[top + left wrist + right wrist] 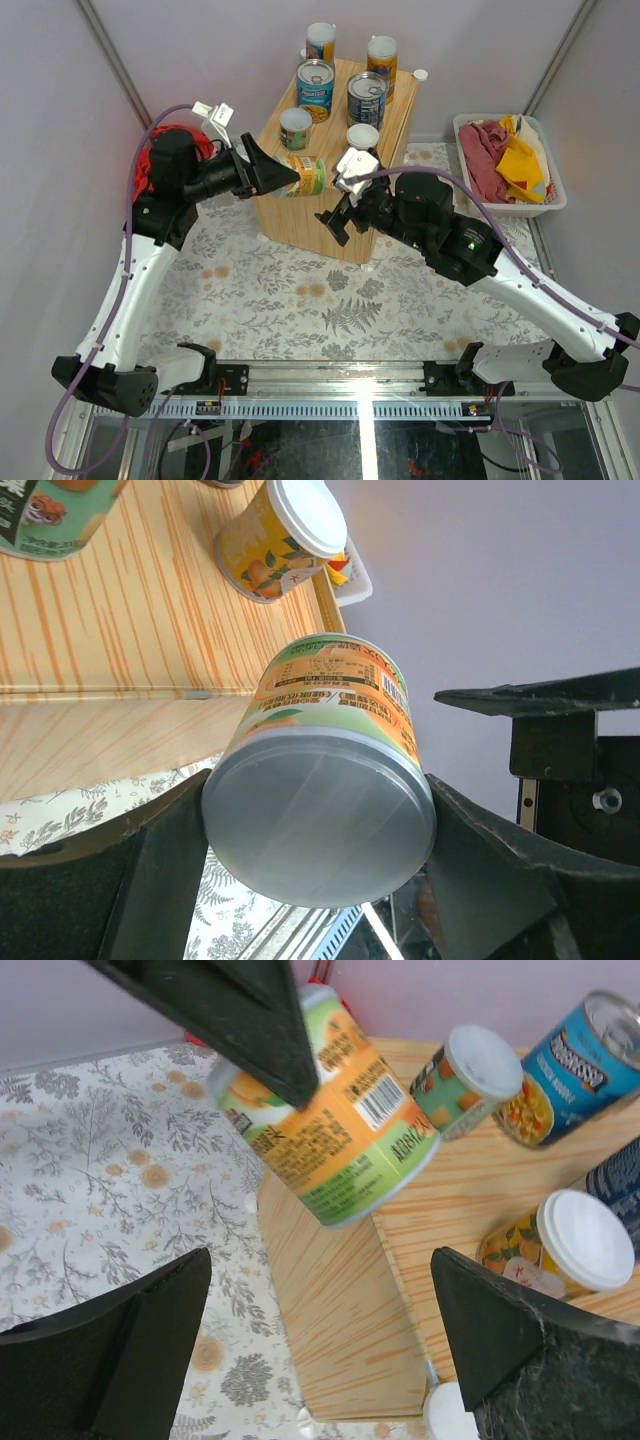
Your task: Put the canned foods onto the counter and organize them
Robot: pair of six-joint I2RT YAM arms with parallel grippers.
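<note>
- One orange-and-green can [308, 176] is pinched across its sides by the left pincer [285, 176], with a black finger on each flank.
- It lies on its side in the air. Its long axis is about level and runs left to right in the overhead view. The plain silver end faces back toward the left wrist, and the other end points right.
- It hangs at the near left edge of the wooden bench [300, 215] and touches nothing but those fingers.
- Just to its right, the right pincer [340, 200] is spread wide and holds nothing. The can is in front of it, apart from both fingers.
- Four cans stand upright on the bench top: a short green-label can [296, 128], a wide blue can [315, 88], a second wide can [366, 98], and a short white-lidded can [362, 137] beside the right pincer.
- Two tall orange-blue cans stand upright at the far edge. I cannot tell whether the left tall can [320, 42] is on the bench or behind it. The right tall can [382, 58] is on the bench.
- At the far right, well apart from the bench, is a white basket [462, 140] of cloths.
</note>
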